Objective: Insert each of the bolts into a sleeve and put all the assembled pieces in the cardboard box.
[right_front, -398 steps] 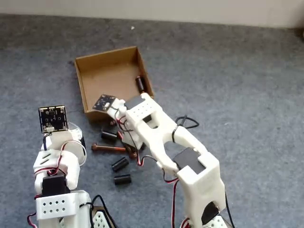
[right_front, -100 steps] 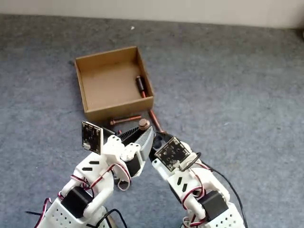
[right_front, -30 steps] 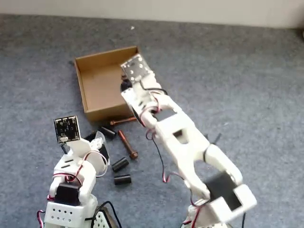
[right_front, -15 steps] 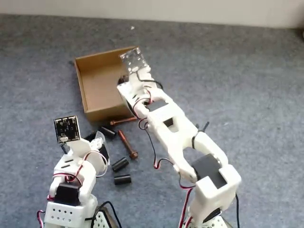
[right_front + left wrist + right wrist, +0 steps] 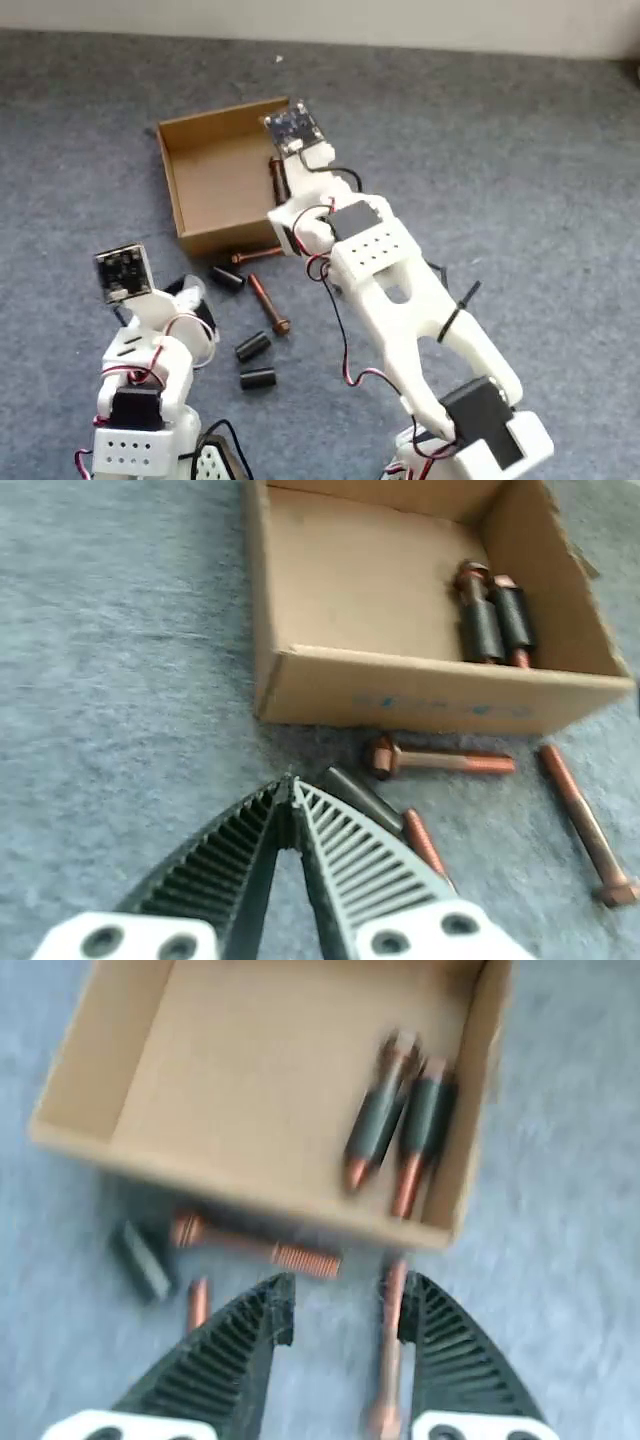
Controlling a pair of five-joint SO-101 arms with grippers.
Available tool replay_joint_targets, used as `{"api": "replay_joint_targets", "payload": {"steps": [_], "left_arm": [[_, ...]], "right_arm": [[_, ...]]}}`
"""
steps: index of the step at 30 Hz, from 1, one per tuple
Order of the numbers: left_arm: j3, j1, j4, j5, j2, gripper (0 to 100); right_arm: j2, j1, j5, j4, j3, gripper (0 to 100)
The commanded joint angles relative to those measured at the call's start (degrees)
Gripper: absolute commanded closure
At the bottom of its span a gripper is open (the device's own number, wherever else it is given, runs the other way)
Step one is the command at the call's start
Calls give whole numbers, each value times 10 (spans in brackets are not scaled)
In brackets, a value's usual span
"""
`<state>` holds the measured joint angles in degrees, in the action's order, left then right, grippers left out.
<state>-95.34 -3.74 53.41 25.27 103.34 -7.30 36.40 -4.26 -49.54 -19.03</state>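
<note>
My right gripper (image 5: 340,1310) hangs partly open with nothing in it, over the near wall of the brown cardboard box (image 5: 250,1188). I'd say it's free for another pickup. Two copper bolts in black sleeves (image 5: 378,1120) lie inside, against the box's 3 o'clock wall in the high view. My left gripper (image 5: 292,790) is pinched closed and empty, parked by the loose copper bolts (image 5: 440,761) and bare black sleeves (image 5: 257,378) at the box's 6 o'clock.

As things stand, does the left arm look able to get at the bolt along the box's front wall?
Probably yes. The left gripper, shut, sits short of the bolt with a dark sleeve by its tips. The right gripper, open, hangs by the front of the cardboard box and may crowd it.
</note>
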Motion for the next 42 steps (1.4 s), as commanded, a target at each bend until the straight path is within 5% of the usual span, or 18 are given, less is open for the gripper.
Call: {"api": "replay_joint_targets", "payload": {"steps": [1,6,13,17,29,42], "left_arm": [[37,-68,1,-5,6,994],[56,-135,1,-17,6,990],[62,-202,0,-184,6,990],[62,-240,-12,-273,6,989],[62,-247,-16,-265,6,989],[62,-247,-16,-265,6,989]], "right_arm": [[-49,35,6,-99,3,843],[-63,92,6,-140,-28,843],[-32,161,4,-97,-31,843],[38,172,-75,-73,-1,843],[259,189,-84,-154,232,843],[335,189,-87,-155,273,843]]}}
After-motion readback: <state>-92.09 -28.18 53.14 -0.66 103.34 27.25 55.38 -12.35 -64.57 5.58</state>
